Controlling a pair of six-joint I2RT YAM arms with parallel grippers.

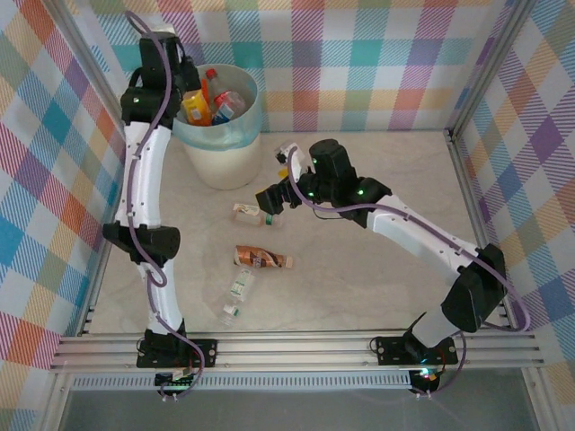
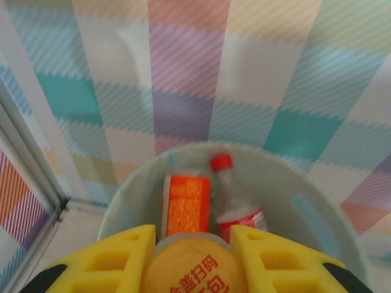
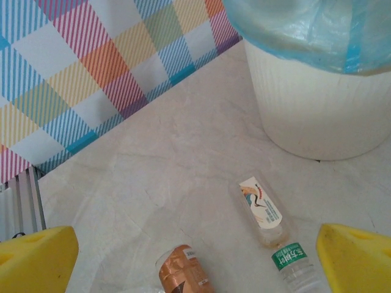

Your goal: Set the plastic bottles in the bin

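**Top external: three bottles out, two binned**

I see my left claw [image 1: 191,101] clenched on a yellow-labelled bottle [image 2: 194,271] above the bin [image 1: 220,162], which holds an orange-labelled bottle [image 2: 186,204] and a red-capped bottle [image 2: 235,207]. My right claw [image 3: 195,253] hangs released over the worktop [image 1: 377,287], where a white-labelled bottle [image 1: 247,214], a brown bottle [image 1: 262,259] and a clear bottle [image 1: 238,294] lie.

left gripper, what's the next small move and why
Probably open the jaws. The left gripper is shut on a yellow-labelled bottle held right above the mouth of the bin, where other bottles lie inside, so letting go should drop it in.
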